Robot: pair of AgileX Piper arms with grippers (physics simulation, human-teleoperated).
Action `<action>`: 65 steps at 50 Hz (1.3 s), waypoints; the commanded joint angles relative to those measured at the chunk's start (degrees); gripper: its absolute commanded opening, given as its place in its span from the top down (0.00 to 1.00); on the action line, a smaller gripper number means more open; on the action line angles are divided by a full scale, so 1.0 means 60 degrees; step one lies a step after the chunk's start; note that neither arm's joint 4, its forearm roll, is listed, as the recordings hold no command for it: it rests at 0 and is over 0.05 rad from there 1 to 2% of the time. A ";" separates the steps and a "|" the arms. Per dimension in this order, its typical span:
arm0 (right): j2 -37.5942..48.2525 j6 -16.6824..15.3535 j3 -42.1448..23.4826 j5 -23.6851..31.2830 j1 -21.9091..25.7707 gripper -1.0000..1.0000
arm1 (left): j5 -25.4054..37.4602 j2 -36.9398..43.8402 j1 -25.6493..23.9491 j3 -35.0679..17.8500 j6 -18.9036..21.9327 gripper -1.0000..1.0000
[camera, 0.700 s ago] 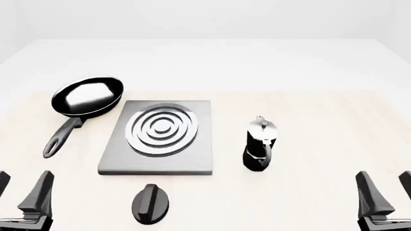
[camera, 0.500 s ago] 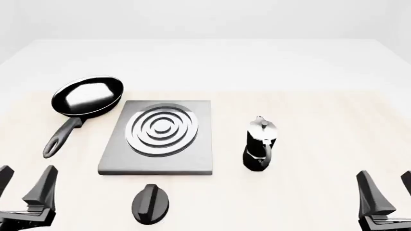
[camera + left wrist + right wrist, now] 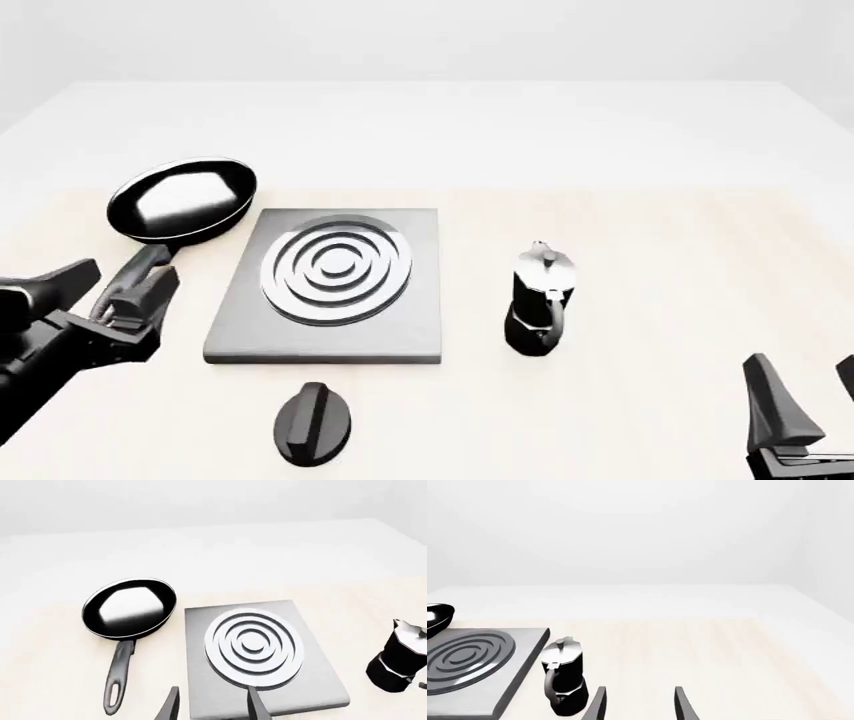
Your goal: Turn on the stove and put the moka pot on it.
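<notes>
Pot (image 3: 541, 298) stands right of the stove (image 3: 330, 287), knob (image 3: 312, 423) untouched at lower centre. Both grippers, left (image 3: 107, 285) and right (image 3: 814, 400), are open and empty. Next, I judge, left must reach the pan's handle.

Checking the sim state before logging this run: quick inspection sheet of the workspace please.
Surface: light wood-look table, white beyond its far edge.
Stove: grey slab with silver burner rings, nothing on it.
Knob: black round knob on the table in front of the slab, apart from it.
Moka pot: moka pot upright on the table right of the stove, not touching it.
Clutter: black frying pan behind the stove's left corner.
Grippers: left gripper open, over the pan's handle area; right gripper open, low at the near right; both hold nothing.
Cables: nothing seen.
Surroundings: plain white walls.
</notes>
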 commanded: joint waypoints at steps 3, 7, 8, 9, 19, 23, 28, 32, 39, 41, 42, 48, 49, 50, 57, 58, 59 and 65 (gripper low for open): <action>0.0011 -0.0006 -0.0016 0.0000 -0.0038 0.00 | 0.1617 0.1931 -0.1161 -0.2021 -0.0159 0.00; 0.0024 0.0001 -0.0005 -0.0019 -0.0025 0.00 | 0.1941 0.2442 -0.1368 -0.2441 -0.0078 0.00; 0.0031 -0.0009 0.0006 -0.0027 -0.0019 0.00 | 0.2032 0.2630 -0.1468 -0.2552 -0.0142 0.00; 0.0035 -0.0009 0.0004 -0.0025 -0.0017 0.00 | 0.2053 0.2691 -0.1448 -0.2604 -0.0105 0.00; 0.0089 -0.0043 0.0017 -0.0060 -0.0006 0.00 | 0.3198 0.3815 -0.1848 -0.3831 -0.0429 0.00; 0.0186 -0.0043 0.0009 -0.0127 -0.0006 0.00 | 0.3693 0.4406 -0.2074 -0.4283 -0.0790 0.00; 0.0295 -0.0032 0.0033 -0.0230 0.0004 0.00 | 0.4005 0.4836 -0.2162 -0.4770 -0.0537 0.00; 0.0294 -0.0019 0.0034 -0.0236 0.0006 0.00 | 0.4257 0.5230 -0.2382 -0.5053 -0.0863 0.00; 0.0274 0.0017 0.0014 -0.0232 -0.0011 0.00 | 0.4485 0.5631 -0.2608 -0.5179 -0.0949 0.00; 0.0235 0.0040 0.0014 -0.0210 -0.0017 0.00 | 0.4536 0.5752 -0.2680 -0.5217 -0.1077 0.00; 0.0199 0.0044 0.0026 -0.0189 -0.0017 0.00 | 0.4556 0.5759 -0.2687 -0.5275 -0.0941 0.00; 0.0065 0.0099 0.0037 -0.0108 -0.0022 0.00 | 0.4488 0.6026 -0.2851 -0.5183 -0.1151 0.00; 0.0059 0.0107 0.0036 -0.0108 -0.0023 0.00 | 0.4471 0.6020 -0.2834 -0.5186 -0.1032 0.00; 0.0045 0.0118 0.0038 -0.0107 -0.0026 0.00 | 0.4491 0.6133 -0.2932 -0.5147 -0.1293 0.00; 0.0012 0.0144 0.0040 -0.0109 -0.0029 0.00 | 0.4368 0.6206 -0.3039 -0.4975 -0.1341 0.00; 0.0007 0.0159 0.0045 -0.0110 -0.0035 0.00 | 0.4347 0.6253 -0.3073 -0.4923 -0.1406 0.00; 0.0003 0.0162 0.0050 -0.0113 -0.0034 0.00 | 0.4328 0.6270 -0.3062 -0.4898 -0.1419 0.00; -0.0001 0.0188 0.0043 -0.0116 -0.0032 0.00 | 0.4225 0.6371 -0.3090 -0.4751 -0.1474 0.00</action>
